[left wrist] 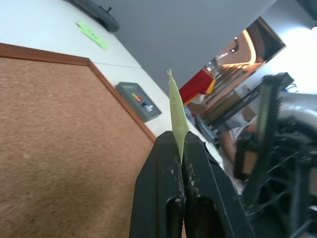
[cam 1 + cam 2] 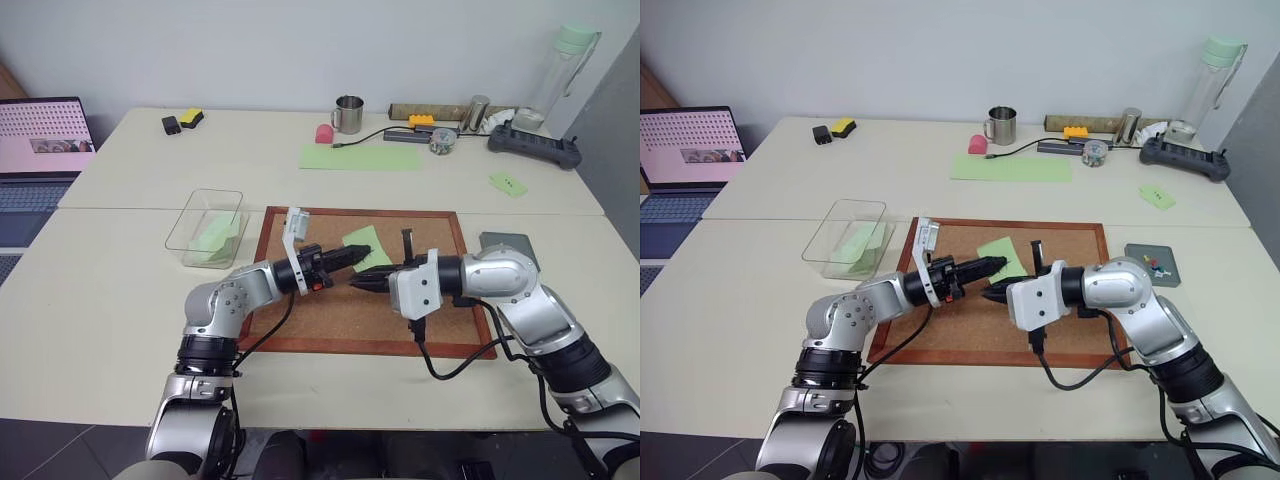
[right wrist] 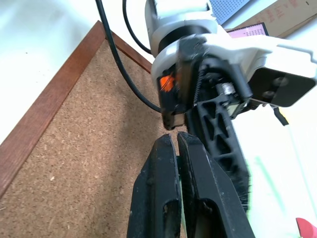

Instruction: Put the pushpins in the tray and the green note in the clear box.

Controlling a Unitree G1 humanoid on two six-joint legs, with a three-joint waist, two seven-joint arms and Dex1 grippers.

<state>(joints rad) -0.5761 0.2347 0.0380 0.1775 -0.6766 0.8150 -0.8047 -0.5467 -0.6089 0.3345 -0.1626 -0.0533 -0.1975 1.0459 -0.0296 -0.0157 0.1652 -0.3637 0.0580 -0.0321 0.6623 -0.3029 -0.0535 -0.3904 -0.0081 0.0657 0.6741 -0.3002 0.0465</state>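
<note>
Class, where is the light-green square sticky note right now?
The light-green square sticky note is clamped in the shut left pincer, over the middle of the cork board.

The green note [image 1: 177, 111] shows edge-on, its handwritten mark hidden.

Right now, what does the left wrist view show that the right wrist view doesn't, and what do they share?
Left wrist view alone: the left gripper shut on the green note, seen edge-on between its fingers, plus the tray with pushpins in it beyond the board's corner, and a green slip farther off.

Right wrist view alone: the right gripper shut on the green note, the left gripper's white wrist housing close ahead, and a black cable crossing the board.

Both share: the green note, the cork board with its wooden frame and the pale table around it.
</note>
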